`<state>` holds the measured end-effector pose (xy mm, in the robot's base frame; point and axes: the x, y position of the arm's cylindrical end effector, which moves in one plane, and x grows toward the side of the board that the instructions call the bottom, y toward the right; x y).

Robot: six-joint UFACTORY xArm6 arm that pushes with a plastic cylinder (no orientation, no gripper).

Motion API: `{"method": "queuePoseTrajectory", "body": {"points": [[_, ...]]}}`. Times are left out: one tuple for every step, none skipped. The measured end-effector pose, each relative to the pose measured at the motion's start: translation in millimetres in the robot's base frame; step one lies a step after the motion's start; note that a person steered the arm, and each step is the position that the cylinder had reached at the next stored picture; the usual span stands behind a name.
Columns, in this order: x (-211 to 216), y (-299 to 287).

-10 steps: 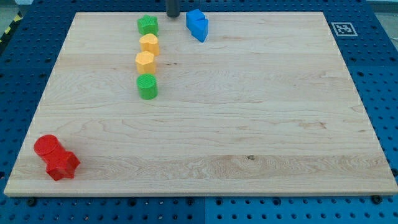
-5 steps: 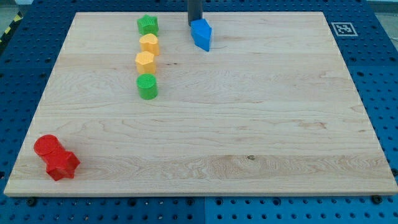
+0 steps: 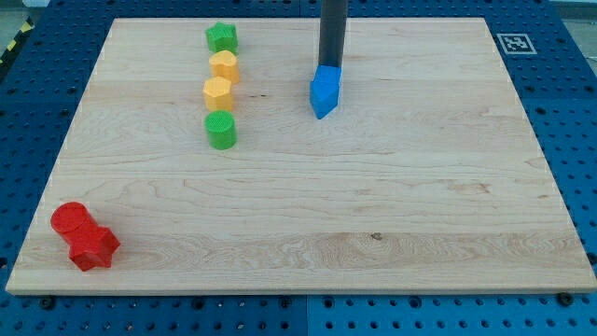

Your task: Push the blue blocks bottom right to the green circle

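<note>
The blue blocks (image 3: 325, 92) sit pressed together as one pointed clump near the view's top, right of centre on the wooden board (image 3: 392, 196). My tip (image 3: 331, 65) touches the clump's top edge, the dark rod rising straight up out of the view. The green circle (image 3: 221, 130) stands to the left of the blue clump, at the bottom of a column of blocks, about a hundred pixels away and slightly lower.
Above the green circle stand two yellow blocks (image 3: 217, 92) (image 3: 224, 66) and a green block (image 3: 222, 38). Two red blocks (image 3: 84, 236) lie together at the view's bottom left. A marker tag (image 3: 514, 43) is at the board's top right corner.
My tip moved right and down from the board's top edge, pushing the blue blocks down and to the right, away from the top edge. The other blocks have not moved.
</note>
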<state>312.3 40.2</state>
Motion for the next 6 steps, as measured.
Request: {"method": "queuePoseTrajectory", "body": {"points": [[6.8,0.0],[36.1,0.0],[67.6,0.0],[83.5,-0.6],[104.4,-1.0],[123.5,-2.2]]}}
